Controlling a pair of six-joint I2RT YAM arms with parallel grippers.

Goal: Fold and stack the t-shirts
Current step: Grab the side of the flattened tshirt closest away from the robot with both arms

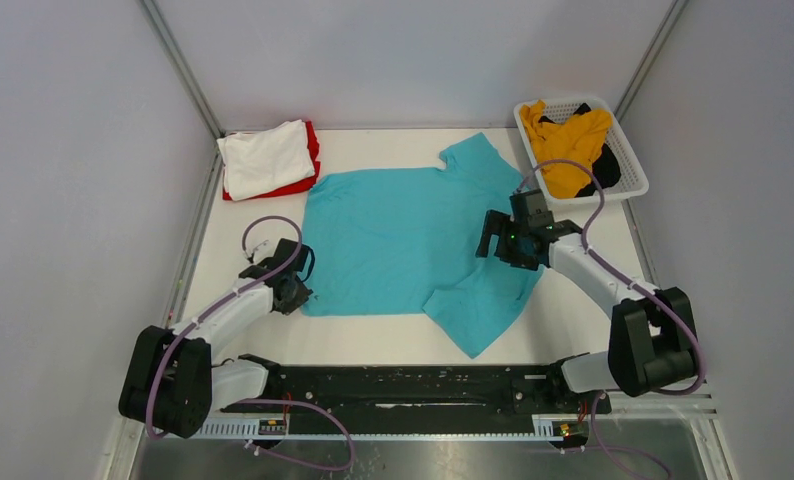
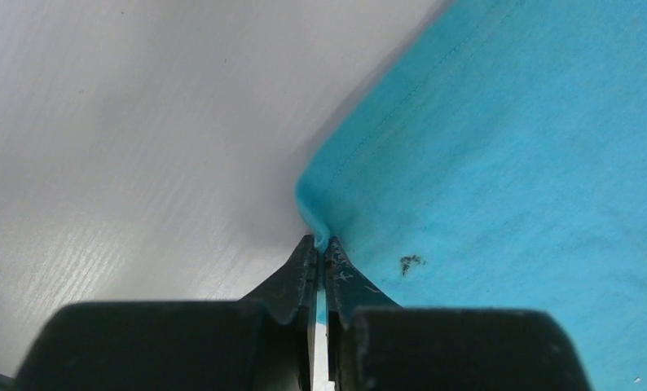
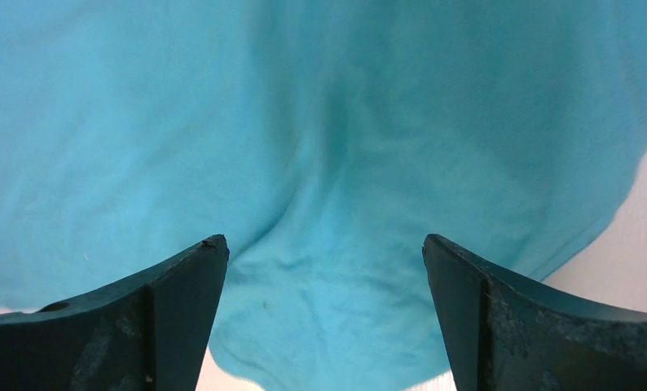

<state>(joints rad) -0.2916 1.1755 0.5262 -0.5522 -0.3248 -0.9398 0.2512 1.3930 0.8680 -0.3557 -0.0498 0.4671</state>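
Observation:
A teal t-shirt (image 1: 403,240) lies spread flat across the middle of the table, one sleeve pointing to the back and one to the front. My left gripper (image 1: 295,295) sits at the shirt's near left hem corner and is shut on it; in the left wrist view the teal cloth (image 2: 499,147) has a fold of its edge pinched between the tips of the gripper (image 2: 320,243). My right gripper (image 1: 500,240) hovers open over the shirt's right side, by the front sleeve. The right wrist view shows wrinkled teal cloth (image 3: 328,163) under the wide-apart fingers (image 3: 182,285).
A folded white t-shirt (image 1: 265,155) rests on a red one (image 1: 308,170) at the back left. A white mesh basket (image 1: 628,150) at the back right holds a mustard yellow shirt (image 1: 571,145) and a black one (image 1: 607,168). Metal frame posts bound the table.

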